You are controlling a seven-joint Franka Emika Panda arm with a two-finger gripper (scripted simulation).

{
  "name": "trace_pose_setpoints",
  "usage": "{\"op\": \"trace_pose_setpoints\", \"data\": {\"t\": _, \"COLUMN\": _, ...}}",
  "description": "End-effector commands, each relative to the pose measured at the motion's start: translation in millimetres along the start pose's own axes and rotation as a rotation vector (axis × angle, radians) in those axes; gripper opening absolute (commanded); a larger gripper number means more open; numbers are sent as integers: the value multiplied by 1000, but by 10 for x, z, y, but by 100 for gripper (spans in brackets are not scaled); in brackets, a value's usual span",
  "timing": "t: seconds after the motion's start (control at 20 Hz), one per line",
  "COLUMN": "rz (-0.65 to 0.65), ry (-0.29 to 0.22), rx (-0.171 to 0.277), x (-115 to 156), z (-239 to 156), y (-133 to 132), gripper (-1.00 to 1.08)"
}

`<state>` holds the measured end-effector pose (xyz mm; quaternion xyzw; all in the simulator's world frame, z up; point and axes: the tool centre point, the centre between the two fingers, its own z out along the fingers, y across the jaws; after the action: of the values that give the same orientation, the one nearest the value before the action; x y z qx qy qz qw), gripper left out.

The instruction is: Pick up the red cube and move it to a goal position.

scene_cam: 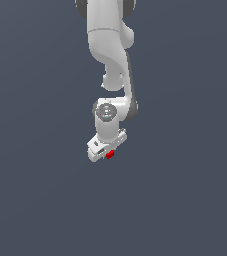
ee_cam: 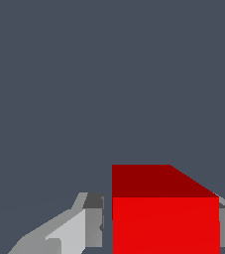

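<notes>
Wrist view shows the red cube point(ee_cam: 165, 218) sitting between the two pale fingers point(ee_cam: 86, 225) of the gripper point(ee_cam: 161, 228), with a strip of background between the left pad and the cube, so the jaws are not yet closed on it. From the exterior view the arm point(scene_cam: 110, 45) reaches down over the plain grey worktop point(scene_cam: 35, 200), roughly at its middle and well away from every edge and corner, and the cube point(scene_cam: 110, 154) shows as a small red spot at the tip of the white gripper point(scene_cam: 105, 150). The cube is still on the surface, and no shadow or gap can be made out beneath it. By this evidence the grasp is not yet done; what remains is closing the jaws on the cube, then the carry to the goal position, which no marker in either picture reveals.
</notes>
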<state>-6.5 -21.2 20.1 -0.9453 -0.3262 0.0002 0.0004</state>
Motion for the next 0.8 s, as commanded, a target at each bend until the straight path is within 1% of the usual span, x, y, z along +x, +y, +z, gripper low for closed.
{"op": "trace_pose_setpoints", "data": {"t": 0.0, "rz": -3, "ry": 0, "rx": -1, "x": 3, "z": 1, "y": 2, "gripper": -100}}
{"op": "trace_pose_setpoints", "data": {"t": 0.5, "rz": -3, "ry": 0, "rx": -1, "x": 2, "z": -2, "y": 1, "gripper": -100}}
{"op": "trace_pose_setpoints", "data": {"t": 0.75, "rz": -3, "ry": 0, "rx": -1, "x": -3, "z": -92, "y": -13, "gripper": -100}}
